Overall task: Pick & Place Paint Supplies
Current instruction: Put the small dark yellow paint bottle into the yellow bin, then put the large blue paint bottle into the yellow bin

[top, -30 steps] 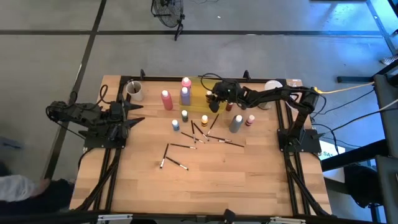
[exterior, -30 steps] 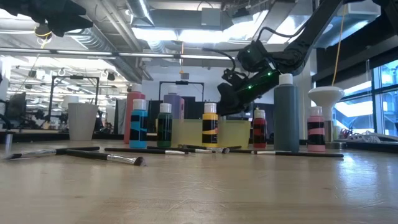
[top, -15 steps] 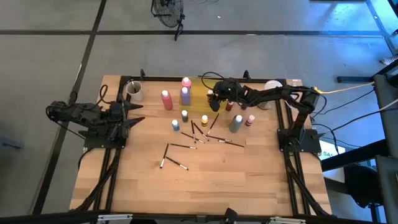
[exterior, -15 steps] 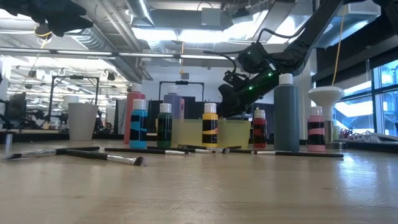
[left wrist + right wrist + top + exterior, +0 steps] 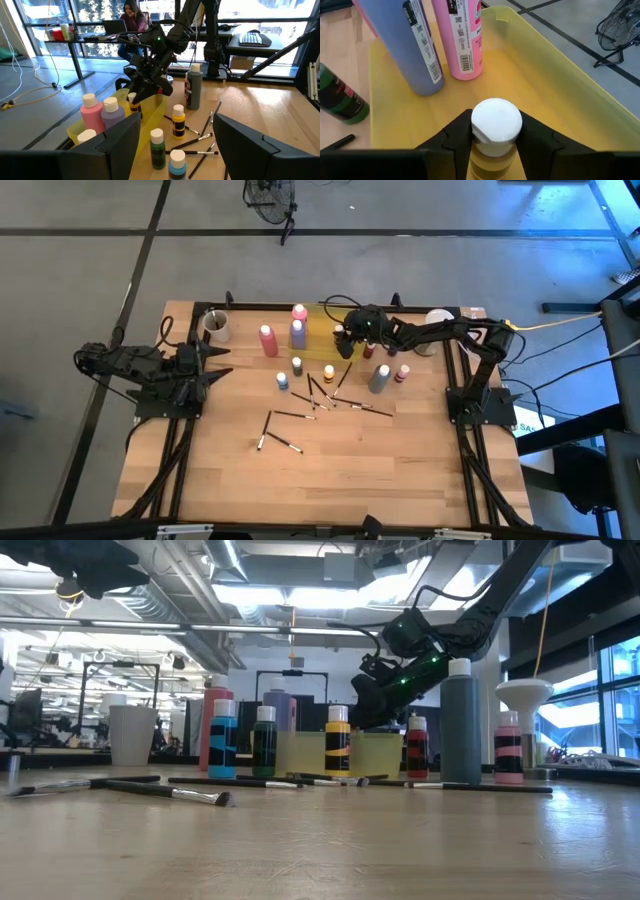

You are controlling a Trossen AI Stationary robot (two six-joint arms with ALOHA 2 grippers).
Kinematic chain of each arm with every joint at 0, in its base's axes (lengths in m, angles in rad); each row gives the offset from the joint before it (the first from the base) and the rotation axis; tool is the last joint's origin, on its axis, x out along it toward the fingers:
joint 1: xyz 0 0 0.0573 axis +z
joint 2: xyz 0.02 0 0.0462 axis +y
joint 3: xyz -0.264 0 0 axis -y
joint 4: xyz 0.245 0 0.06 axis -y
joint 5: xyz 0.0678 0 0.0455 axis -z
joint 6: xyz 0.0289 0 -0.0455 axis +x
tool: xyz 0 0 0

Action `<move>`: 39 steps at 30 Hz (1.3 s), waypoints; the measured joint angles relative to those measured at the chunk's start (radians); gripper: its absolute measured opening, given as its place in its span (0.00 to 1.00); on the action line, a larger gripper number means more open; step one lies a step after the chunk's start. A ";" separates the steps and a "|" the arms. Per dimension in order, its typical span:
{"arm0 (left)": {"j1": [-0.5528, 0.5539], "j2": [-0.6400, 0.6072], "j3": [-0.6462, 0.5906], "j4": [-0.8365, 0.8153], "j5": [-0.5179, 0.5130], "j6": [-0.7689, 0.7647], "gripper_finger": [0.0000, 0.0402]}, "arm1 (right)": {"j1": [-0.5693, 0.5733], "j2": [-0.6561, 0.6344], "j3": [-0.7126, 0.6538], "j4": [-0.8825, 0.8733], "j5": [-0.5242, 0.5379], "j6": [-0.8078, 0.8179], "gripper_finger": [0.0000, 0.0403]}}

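**Small bottle low inside the tray, fingers beside its cap**

The right gripper (image 5: 347,338) is over the yellow tray (image 5: 560,55) at the far side of the table (image 5: 330,470). In the right wrist view a small bottle (image 5: 496,131) with a white cap stands between the two fingers (image 5: 455,135). They sit right beside the cap and neck, but I cannot tell if they are pressing it or are a little apart from it. The bottle seems to be low in the tray, near its floor; the contact with the floor is hidden. Close by in the tray stand a purple bottle (image 5: 406,45) and a pink bottle (image 5: 459,37), both upright.

The left gripper (image 5: 215,365) waits at the left side of the table, with its fingers apart and nothing between them.

Many supplies are not yet in the tray: a grey bottle (image 5: 379,378), a second pink bottle (image 5: 267,340), several small bottles (image 5: 297,366) and the brushes (image 5: 285,416) lying near the middle.

My judgement of the risks: if the fingers let go while the bottle is tilted or not resting on the floor, it may fall over and roll against the tall bottles. If the gripper rises before it is wide enough, a finger can catch the cap and lift or tip the bottle. When the arm goes back, its wrist could also hit the tray wall and move the tray.
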State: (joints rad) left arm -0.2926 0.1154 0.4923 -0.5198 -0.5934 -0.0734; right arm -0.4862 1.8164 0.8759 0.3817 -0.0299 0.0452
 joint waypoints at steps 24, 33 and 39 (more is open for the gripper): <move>0.000 0.000 0.000 0.000 0.010 0.000 0.61 | 0.017 0.005 -0.004 -0.032 0.001 0.024 0.56; 0.000 0.000 0.000 0.000 0.010 0.000 0.61 | 0.018 -0.069 -0.003 -0.059 0.026 0.019 0.61; 0.000 0.000 0.000 0.000 0.010 0.000 0.61 | 0.030 -0.162 -0.002 -0.141 0.072 0.014 0.61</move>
State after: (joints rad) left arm -0.2926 0.1154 0.4923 -0.5201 -0.5835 -0.0734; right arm -0.4562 1.6540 0.8738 0.2411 0.0425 0.0597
